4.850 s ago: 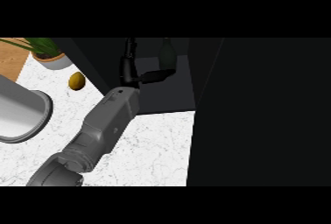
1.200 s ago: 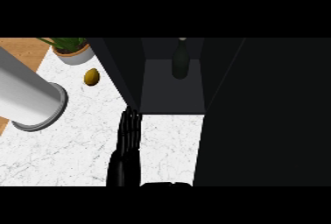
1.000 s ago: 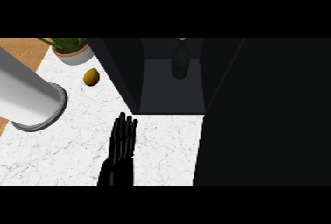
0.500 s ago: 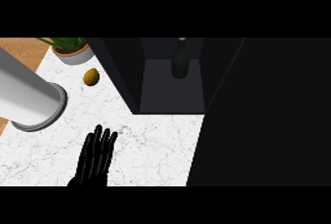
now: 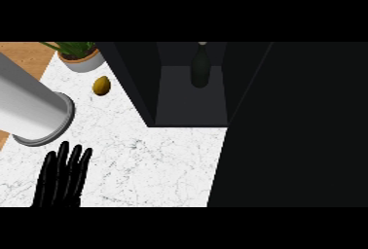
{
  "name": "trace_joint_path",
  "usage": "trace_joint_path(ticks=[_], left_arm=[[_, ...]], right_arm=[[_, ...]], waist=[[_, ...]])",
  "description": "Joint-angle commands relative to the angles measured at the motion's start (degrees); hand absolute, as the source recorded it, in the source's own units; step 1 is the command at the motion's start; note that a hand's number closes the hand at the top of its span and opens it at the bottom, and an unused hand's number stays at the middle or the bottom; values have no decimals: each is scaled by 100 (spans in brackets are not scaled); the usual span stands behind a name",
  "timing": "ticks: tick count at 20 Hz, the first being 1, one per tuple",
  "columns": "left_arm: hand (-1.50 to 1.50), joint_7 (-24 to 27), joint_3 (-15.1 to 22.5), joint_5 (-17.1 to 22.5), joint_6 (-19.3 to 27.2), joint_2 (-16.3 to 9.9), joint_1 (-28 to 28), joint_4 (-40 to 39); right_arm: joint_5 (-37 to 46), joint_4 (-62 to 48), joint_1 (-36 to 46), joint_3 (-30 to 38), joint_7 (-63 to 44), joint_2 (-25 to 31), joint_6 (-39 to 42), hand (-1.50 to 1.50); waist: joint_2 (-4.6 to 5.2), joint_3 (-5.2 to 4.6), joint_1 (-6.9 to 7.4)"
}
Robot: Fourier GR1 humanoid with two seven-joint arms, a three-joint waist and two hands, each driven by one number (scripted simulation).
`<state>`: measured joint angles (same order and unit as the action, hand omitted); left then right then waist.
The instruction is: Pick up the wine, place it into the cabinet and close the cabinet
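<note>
- One hand (image 5: 61, 181) shows, low at the view's left over the white marbled bench (image 5: 158, 165); its fingers (image 5: 63, 158) are straight, spread a little, holding nothing. Which arm it belongs to cannot be told from this view.
- Just beyond the fingertips lies one large grey cylinder (image 5: 28, 114), tilted, its rimmed end toward the hand.
- Farther out, past the cylinder, sits one small yellow-brown fruit (image 5: 101, 85), and beyond that one potted plant (image 5: 79, 56) at the bench's far corner.
- To the right of the fingers and well apart stands one dark cabinet (image 5: 144, 82), open.
- One wine bottle (image 5: 200, 68) stands upright inside it, toward the back.
- One broad dark panel (image 5: 295, 126), seemingly the cabinet's door, fills the view's right side.
</note>
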<state>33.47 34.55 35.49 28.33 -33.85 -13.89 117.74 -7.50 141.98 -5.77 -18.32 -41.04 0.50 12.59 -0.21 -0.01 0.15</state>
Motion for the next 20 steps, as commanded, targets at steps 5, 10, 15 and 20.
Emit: trace_joint_path(ticks=[5,10,15,20], left_arm=[[-150,134,-1011,540,-627,-454,-539,302],[-150,-160,-1696,1011,-992,-626,-527,157],[-150,111,-2259,1267,-1690,-797,-897,-240],[-150,-29,-2648,1543,-2161,-930,-795,-649]], right_arm=[[-282,497,-203,-1212,-269,70,220,150],[517,370,-149,-2589,-184,-50,-141,150],[1175,437,427,-3532,-470,-50,-1134,150],[1240,278,533,-3783,-444,-35,-1551,150]], waist=[[-10,-1,46],[-15,-4,-14],[-37,-19,5],[-34,-26,-34]])
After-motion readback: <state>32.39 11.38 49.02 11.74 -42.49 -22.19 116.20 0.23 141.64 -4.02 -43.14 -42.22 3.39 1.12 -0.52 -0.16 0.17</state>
